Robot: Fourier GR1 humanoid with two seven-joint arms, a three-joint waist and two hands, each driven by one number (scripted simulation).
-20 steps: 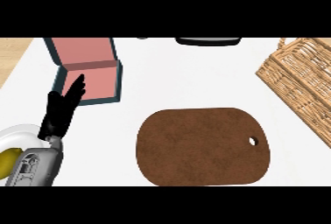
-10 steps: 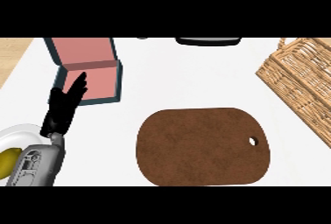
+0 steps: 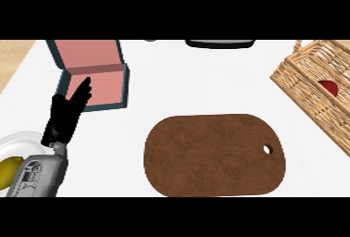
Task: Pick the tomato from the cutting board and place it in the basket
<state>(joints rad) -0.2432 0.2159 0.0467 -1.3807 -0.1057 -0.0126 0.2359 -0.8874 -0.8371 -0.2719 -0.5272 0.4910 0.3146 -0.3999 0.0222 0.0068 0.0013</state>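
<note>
Tomato (image 3: pixel 329 86) sits in basket (image 3: pixel 311 78) – right of bare cutting board (image 3: pixel 213 155). My left hand (image 3: pixel 67 115) rests left of board, fingers straight, holding nothing.

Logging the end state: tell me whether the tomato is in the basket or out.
In. A red tomato shows through the wicker basket at the right edge; the cutting board is bare.

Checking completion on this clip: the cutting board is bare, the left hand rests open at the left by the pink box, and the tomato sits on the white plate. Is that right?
Not quite. The head view shows the tomato as a red shape inside the wicker basket at the right, not on the white plate. The cutting board is bare, and the left hand rests open by the pink box.
</note>
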